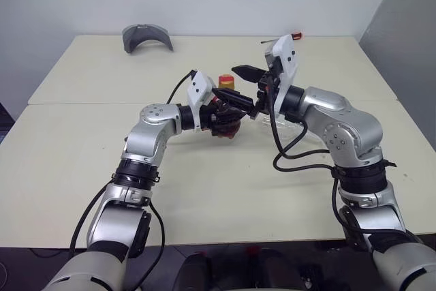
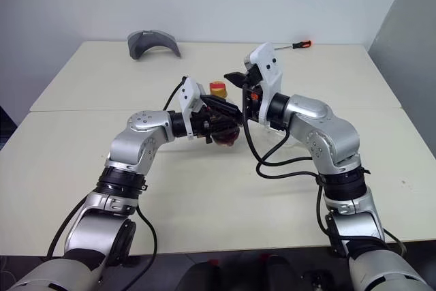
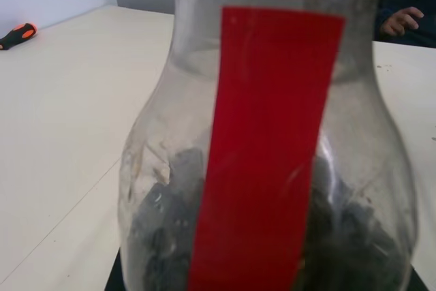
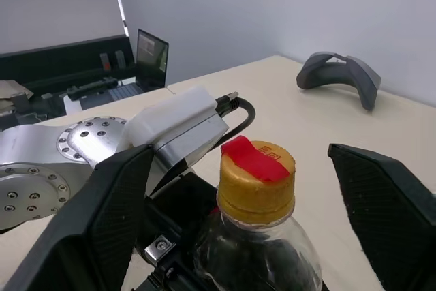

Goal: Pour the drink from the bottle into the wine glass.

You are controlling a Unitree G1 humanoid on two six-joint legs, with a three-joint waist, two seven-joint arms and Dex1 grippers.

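over mid-table: my left gripper (image 1: 221,115) clamped on bottle (image 4: 255,236)
right gripper (image 4: 255,189): fingers apart, flanking cap (image 4: 257,175)
advice: centre on cap, close squarely, then twist

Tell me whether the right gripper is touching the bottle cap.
Apart. In the right wrist view the right gripper has its two black fingers standing wide on either side of the cap, with table showing in the gap on the right side.

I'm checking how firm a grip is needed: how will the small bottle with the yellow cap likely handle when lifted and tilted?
The bottle looks like thin clear plastic, so it may flex under a hard squeeze. Its rounded, smooth body could slip or twist between the fingers. The dark drink fills only the lower part, so it is probably light, with weight shifting as it tilts.
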